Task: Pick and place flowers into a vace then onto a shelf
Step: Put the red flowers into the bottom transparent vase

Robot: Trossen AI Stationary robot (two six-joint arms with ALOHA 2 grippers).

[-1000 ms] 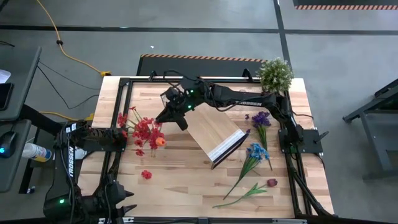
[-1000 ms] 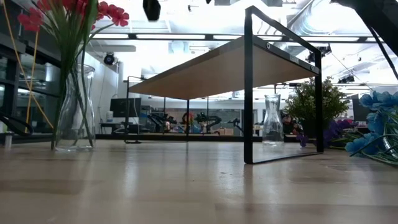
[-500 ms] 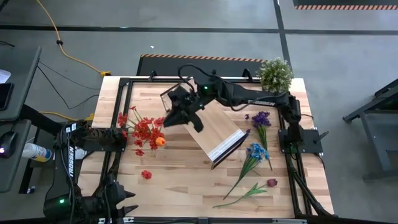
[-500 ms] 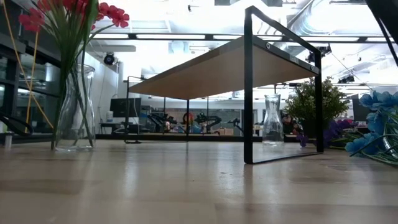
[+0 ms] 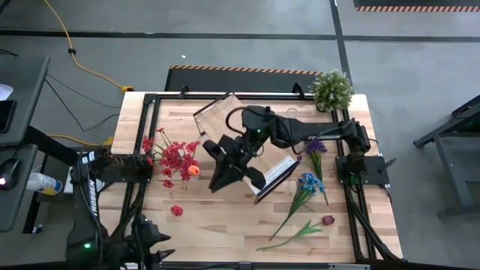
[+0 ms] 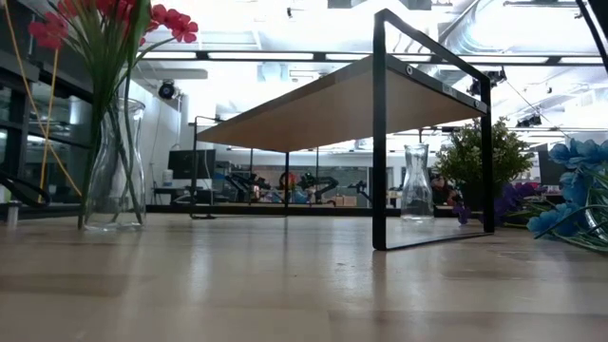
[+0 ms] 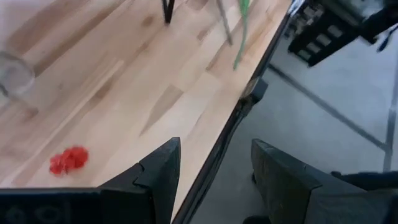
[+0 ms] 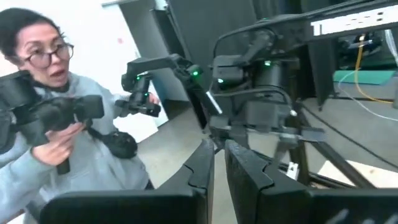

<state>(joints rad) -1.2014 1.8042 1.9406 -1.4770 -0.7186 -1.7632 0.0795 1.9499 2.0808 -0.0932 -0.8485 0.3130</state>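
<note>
Red flowers (image 5: 174, 157) are standing in a glass vase (image 6: 113, 171) near the left side of the table (image 5: 225, 225); in the low view their green stems are running down inside the glass and the vase is sitting upright. A loose red bloom (image 5: 176, 211) is lying on the wood just in front of it. The remaining flowers are lying flat on the right half: a purple one (image 5: 314, 144) nearest the potted plant (image 5: 332, 89), a blue one (image 5: 307, 184) below it, and a dark red one (image 5: 327, 220) closest to the front edge.

The shelf (image 5: 261, 171) is sitting in the middle of the table, between the vase and the loose flowers, its wooden top held up on a black frame. A second, empty vase (image 6: 416, 185) is showing behind it in the low view.

The right end effector (image 5: 231, 174) is hanging over the shelf's near-left part, its fingers (image 8: 205, 163) pressed almost together and gripping nothing. The left end effector (image 7: 214, 171) is waiting by the table's left front edge, fingers spread apart and empty.

A person (image 8: 56, 137) in a grey top is standing beyond the table, holding a dark controller.
</note>
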